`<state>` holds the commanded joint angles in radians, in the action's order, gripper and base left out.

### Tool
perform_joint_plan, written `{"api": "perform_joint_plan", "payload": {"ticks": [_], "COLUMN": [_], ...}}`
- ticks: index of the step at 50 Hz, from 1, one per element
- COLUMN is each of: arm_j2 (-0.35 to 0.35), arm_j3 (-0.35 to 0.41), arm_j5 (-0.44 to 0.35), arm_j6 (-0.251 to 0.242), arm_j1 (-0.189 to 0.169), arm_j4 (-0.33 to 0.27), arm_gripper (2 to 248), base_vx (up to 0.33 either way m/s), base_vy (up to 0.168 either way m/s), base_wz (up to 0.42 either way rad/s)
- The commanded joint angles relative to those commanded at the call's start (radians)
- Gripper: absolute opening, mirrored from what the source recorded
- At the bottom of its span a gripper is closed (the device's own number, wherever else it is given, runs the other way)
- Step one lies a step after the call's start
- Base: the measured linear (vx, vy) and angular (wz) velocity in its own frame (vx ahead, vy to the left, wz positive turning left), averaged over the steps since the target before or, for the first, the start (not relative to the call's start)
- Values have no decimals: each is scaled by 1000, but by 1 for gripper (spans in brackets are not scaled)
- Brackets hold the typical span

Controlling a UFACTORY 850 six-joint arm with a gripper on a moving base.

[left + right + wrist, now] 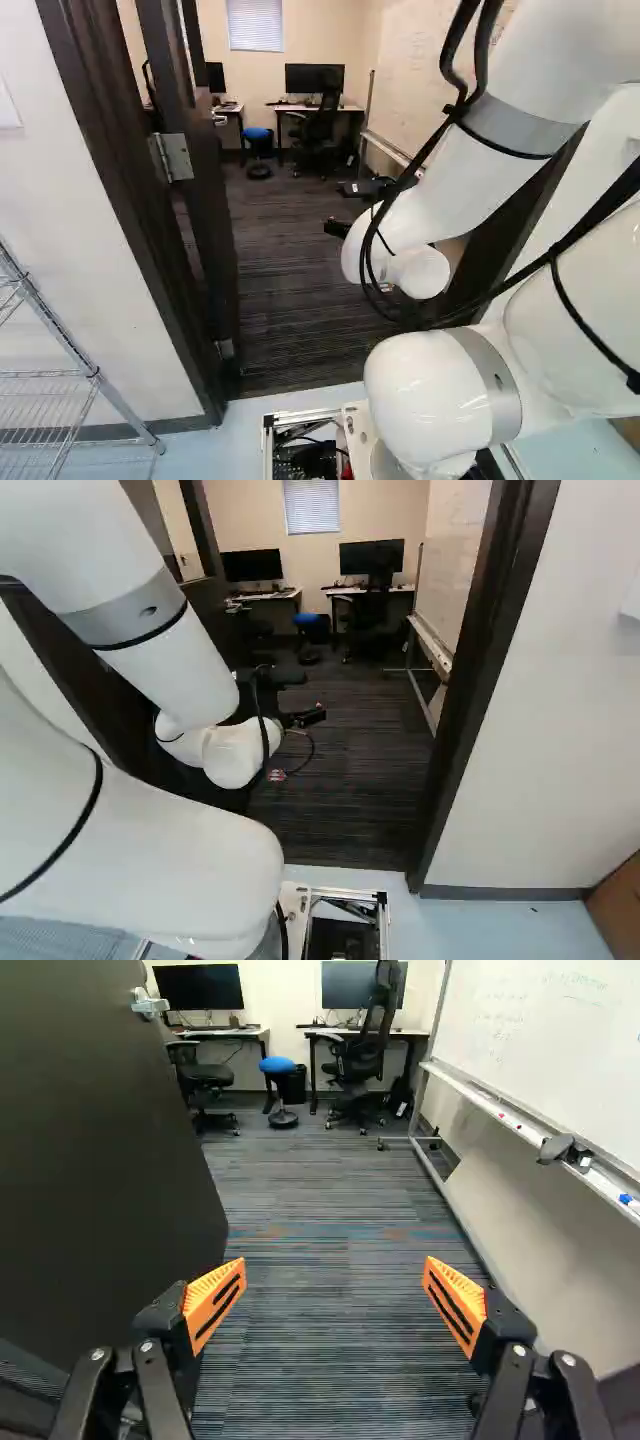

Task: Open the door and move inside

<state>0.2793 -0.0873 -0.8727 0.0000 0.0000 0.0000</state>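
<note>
Because the door point(100, 1160) stands open, my jaws: one pair, spread wide, empty, aimed over carpet point(330, 1360), presumably to lead me inside.

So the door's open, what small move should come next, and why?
I'd probably ease the base slowly forward, keeping it between the door frame's sides: the door stands swung open, the gripper is open, empty and reaching through the doorway, yet the base's front sits short of the dark carpet.
</note>
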Motion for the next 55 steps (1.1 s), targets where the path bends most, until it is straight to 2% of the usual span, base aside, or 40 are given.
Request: {"api": "perform_joint_plan", "payload": {"ticks": [55], "arm_j2": [0], "arm_j3": [0], "arm_j5": [0], "arm_j6": [0], "arm_j1": [0], "arm_j4": [0], "arm_gripper": [247], "base_vx": [124], "base_vy": [4], "base_wz": [-6]}}
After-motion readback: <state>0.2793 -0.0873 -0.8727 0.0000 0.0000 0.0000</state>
